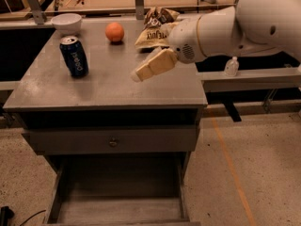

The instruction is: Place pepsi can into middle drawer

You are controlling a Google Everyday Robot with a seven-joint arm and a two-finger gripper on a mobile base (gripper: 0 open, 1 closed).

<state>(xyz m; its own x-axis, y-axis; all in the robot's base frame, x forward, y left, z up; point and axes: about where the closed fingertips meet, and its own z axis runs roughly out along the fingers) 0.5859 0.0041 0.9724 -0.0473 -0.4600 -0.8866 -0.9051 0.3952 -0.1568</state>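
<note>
1. Camera view: can [74,56] stands upright, far left on the cabinet top [94,91]; drawer [117,210] open below.
2. Gripper [149,66] hovers right of it, empty; spread or closed, I cannot tell.
3. Can seems stiff, slick, probably light: take its mid-wall.

Bare tabletop [101,88] lies between gripper [140,74] and pepsi can [74,56]

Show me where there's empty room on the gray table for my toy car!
The front strip of the tabletop, from the pepsi can across to the gripper, is bare. The middle drawer below is open with a bare floor too. The back is crowded: white bowl, orange and chip bag, and the gripper hangs just in front of the bag.
</note>
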